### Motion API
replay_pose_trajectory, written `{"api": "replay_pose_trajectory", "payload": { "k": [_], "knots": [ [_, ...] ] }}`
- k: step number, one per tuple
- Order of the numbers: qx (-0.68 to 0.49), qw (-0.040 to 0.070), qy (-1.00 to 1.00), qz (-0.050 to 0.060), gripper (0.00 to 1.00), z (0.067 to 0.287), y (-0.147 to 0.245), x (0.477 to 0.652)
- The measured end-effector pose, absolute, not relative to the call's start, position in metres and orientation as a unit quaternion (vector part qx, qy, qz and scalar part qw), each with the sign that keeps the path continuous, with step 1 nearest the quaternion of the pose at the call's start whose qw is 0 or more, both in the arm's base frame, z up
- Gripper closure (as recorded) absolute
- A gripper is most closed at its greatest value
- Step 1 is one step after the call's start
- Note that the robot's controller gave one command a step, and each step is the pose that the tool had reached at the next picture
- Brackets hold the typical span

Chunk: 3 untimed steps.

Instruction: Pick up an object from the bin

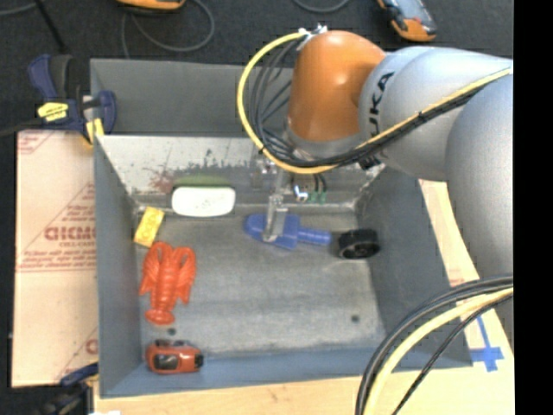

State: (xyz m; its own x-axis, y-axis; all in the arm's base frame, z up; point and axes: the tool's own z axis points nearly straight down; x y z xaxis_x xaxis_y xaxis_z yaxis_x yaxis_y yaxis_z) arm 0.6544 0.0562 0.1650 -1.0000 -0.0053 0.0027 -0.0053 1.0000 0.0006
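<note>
Zero objects lifted: gripper low at the blue piece

Left to right:
- Yellow block (149, 225) sits by the left wall, toward the far side.
- Red-orange lobster toy (168, 279) lies just near of it, flat on the bin (285, 309) floor.
- Small orange-and-black item (173, 358) is in the near-left corner.
- White oval piece (203, 201) rests at the far wall, with something green behind it.
- All four are well apart from the gripper.
- Centre, toward the far wall: gripper (276, 221) is down at the blue elongated piece (307, 235), which lies flat on the floor.
- I can't tell if the pincer is apart or together, or if it touches the blue piece at all.
- Black wheel-like part (357, 245) sits just right of the blue piece's end.

My read: approach looks done. Grasp is unconfirmed; lift and clearing the bin are still to do.
</note>
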Motion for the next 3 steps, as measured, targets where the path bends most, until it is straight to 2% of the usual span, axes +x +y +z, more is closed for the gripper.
{"api": "replay_pose_trajectory", "payload": {
  "k": [1,2,3],
  "knots": [
    [0.002,-0.002,-1.000,-0.001,0.00,0.170,0.056,0.656],
    [0.018,-0.004,-1.000,0.000,0.00,0.136,0.023,0.602],
    [0.005,0.002,-1.000,0.000,0.00,0.108,0.007,0.584]
  ]
}}
